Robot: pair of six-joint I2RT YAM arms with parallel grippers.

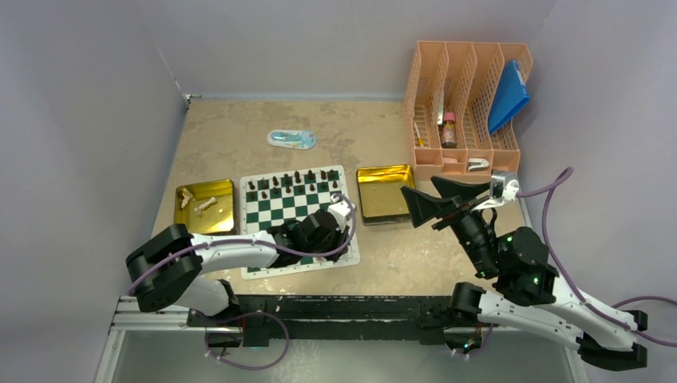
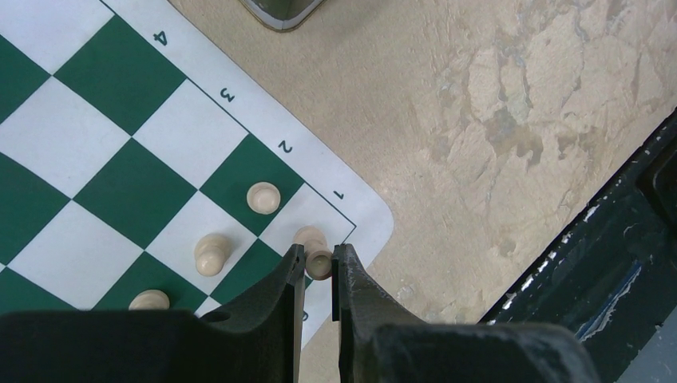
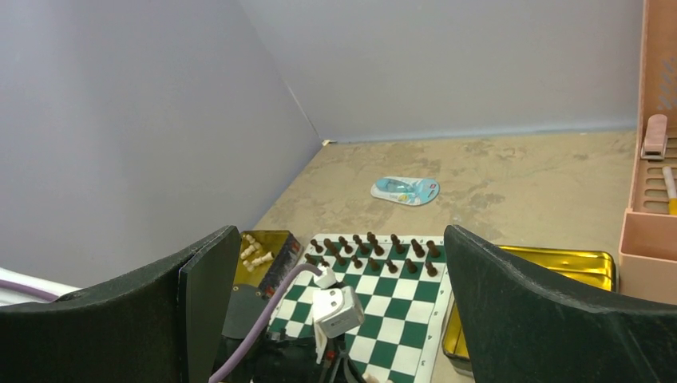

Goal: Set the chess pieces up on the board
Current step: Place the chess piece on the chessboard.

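The left gripper (image 2: pixel 319 270) pinches a small cream chess piece (image 2: pixel 311 238), partly hidden between its tips, at the corner of the green-and-white checkered board (image 2: pixel 120 191) by the printed digit 1; the right gripper (image 3: pixel 339 235) is spread wide.

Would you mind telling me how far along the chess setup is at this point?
Done: the dark pieces fill two rows at the board's far edge, and a few cream pieces sit by its near corner. In hand: the left gripper is shut on another cream piece there. Left: spare cream pieces lie in the left gold tray.
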